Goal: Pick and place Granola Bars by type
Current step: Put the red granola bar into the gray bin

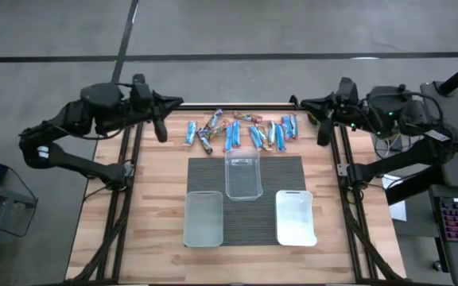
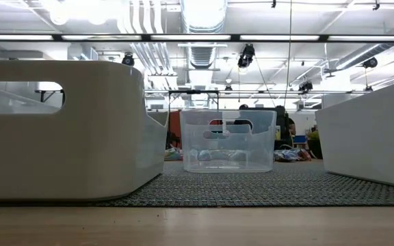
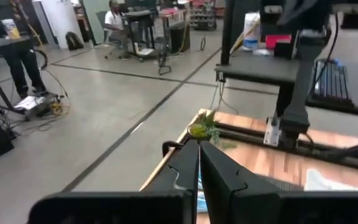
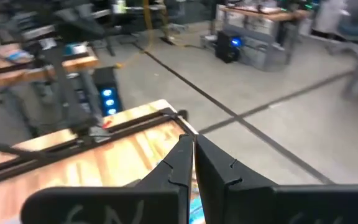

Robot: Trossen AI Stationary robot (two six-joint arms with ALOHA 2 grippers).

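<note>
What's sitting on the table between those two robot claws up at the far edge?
In the high view, the granola bars lie scattered between the left gripper and the right gripper, both shut. Bare wood separates each gripper from the pile.

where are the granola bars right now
In the high view the granola bars lie scattered in a row along the table's far edge, between the two grippers, just beyond the middle clear tub on the dark mat.
</note>
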